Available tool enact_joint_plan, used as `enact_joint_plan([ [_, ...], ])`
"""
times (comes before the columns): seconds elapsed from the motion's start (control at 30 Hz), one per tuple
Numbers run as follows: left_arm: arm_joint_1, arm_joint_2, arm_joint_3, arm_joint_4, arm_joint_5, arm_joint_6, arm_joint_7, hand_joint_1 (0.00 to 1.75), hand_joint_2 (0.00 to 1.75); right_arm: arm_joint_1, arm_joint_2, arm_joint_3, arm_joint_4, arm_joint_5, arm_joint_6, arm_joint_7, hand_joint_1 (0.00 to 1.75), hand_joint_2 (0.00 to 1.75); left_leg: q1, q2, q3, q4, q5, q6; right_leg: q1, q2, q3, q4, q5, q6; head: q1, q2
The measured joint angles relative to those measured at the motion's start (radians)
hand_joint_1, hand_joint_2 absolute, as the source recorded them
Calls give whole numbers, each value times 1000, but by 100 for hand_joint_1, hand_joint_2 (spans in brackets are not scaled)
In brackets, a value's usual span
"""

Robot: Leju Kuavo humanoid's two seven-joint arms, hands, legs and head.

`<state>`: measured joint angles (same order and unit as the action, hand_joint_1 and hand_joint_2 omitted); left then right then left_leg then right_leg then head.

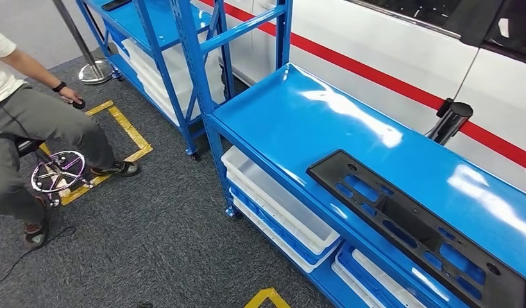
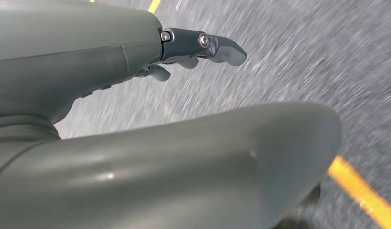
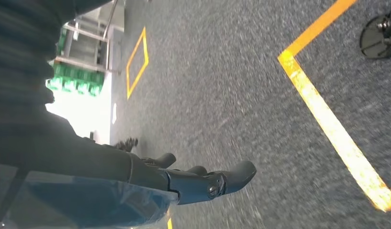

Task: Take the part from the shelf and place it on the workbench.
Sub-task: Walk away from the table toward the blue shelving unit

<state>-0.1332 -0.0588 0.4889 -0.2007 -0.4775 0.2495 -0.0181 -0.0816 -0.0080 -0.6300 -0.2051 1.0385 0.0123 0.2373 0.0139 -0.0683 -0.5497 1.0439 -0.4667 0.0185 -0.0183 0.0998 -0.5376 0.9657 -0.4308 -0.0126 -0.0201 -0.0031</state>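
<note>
A long black plastic part (image 1: 414, 224) with many cut-outs lies flat on the top of a blue shelf unit (image 1: 299, 115) at the right of the head view. My left hand (image 2: 184, 52) hangs over the grey carpet with its fingers stretched out and nothing in it. My right hand (image 3: 203, 179) also hangs over the carpet, fingers loosely extended and holding nothing. Both wrist views are blurred.
White bins (image 1: 279, 205) sit on the lower shelf levels. A second blue shelf unit (image 1: 164, 38) stands further back. A person (image 1: 29, 122) sits on a wheeled stool at the left, beside yellow floor tape (image 1: 129, 128). A white vehicle with a red stripe (image 1: 389, 58) is behind the shelves.
</note>
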Motion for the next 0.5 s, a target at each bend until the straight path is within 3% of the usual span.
enact_joint_plan([
  [0.07, -4, 9, -8, 0, -17, 23, -6, 0, 0, -1, 3, -1, 0, 1, -1, 0, 0, 175, -3, -25, 20, -49, 12, 10, -1, 22, -9, 0, 6, 9, -1, 0],
  [0.13, -11, 15, -16, -1, -31, 30, -6, 0, 0, 0, 3, -3, 0, 2, -2, 0, 0, 175, -3, 1, 21, -60, 20, 18, -1, 36, -19, 0, 12, 20, -2, 0],
  [0.2, -16, 19, -25, -3, -45, 35, -6, 0, 0, 1, 2, -7, 0, 4, -2, 0, 0, 175, 0, 28, 24, -80, 35, 28, 6, -5, -49, 39, -5, 20, 2, 0],
  [0.27, -18, 23, -33, -4, -58, 43, -7, 0, 0, -1, 1, -10, 0, 7, -2, -1, 0, 175, -3, 59, 21, -89, 43, 34, 7, -66, -112, 153, -60, 10, 8, 0],
  [0.33, -18, 27, -39, -4, -68, 52, -15, 0, 0, -3, -1, -11, 0, 9, -2, -2, 0, 175, -7, 92, 15, -88, 44, 35, 2, -86, -166, 269, -106, 13, 12, 0],
  [0.37, -19, 28, -42, -4, -71, 54, -21, 0, 0, -2, -1, -12, 0, 10, -2, -2, 0, 175, -7, 108, 12, -88, 45, 33, -2, -90, -169, 283, -108, 21, 12, 0],
  [0.4, -20, 29, -44, -5, -74, 52, -29, 0, 0, 0, -2, -14, 0, 12, -2, -3, 0, 175, -7, 122, 11, -87, 46, 31, -4, -94, -147, 252, -95, 31, 13, 0],
  [0.43, -21, 30, -46, -5, -76, 46, -37, 0, 0, 1, -4, -15, 0, 12, -2, -3, 0, 175, -7, 135, 10, -86, 46, 28, -7, -105, -104, 184, -73, 42, 13, 0],
  [0.5, -27, 34, -49, -7, -77, 34, -51, 0, 0, 0, -6, -16, 0, 16, -2, -6, 0, 175, -9, 157, 9, -78, 42, 17, -8, -148, -22, 47, -36, 49, 13, 0],
])
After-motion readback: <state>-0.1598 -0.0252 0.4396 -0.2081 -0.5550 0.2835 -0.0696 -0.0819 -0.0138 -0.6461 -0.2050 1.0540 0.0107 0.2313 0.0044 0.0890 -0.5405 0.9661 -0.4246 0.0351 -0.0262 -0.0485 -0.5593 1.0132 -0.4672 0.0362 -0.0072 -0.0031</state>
